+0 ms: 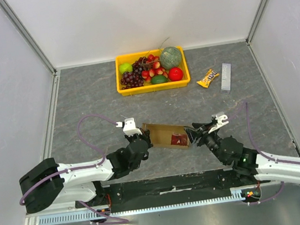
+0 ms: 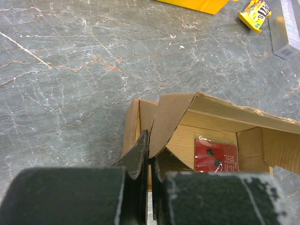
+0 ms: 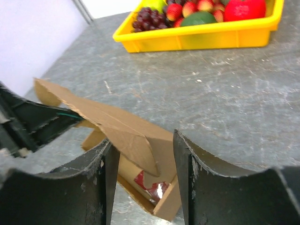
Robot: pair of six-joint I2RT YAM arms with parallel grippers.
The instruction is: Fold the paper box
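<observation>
The brown paper box [image 1: 161, 132] lies on the table between the two arms, open, with a dark-red packet [image 1: 178, 139] inside. My left gripper [image 1: 142, 142] is at its left end. In the left wrist view that gripper [image 2: 151, 146] is shut on the lower edge of an upright end flap [image 2: 171, 116], and the packet [image 2: 216, 157] shows on the box floor. My right gripper [image 1: 194, 135] is at the right end. In the right wrist view it [image 3: 143, 152] stands open, with a loose flap of the box [image 3: 126, 133] between its fingers and a gap on each side.
A yellow tray [image 1: 155, 87] of fruit stands at the back of the table. A yellow candy pack [image 1: 208, 78] and a grey bar-shaped pack [image 1: 226, 76] lie to its right. White walls close in the table on three sides.
</observation>
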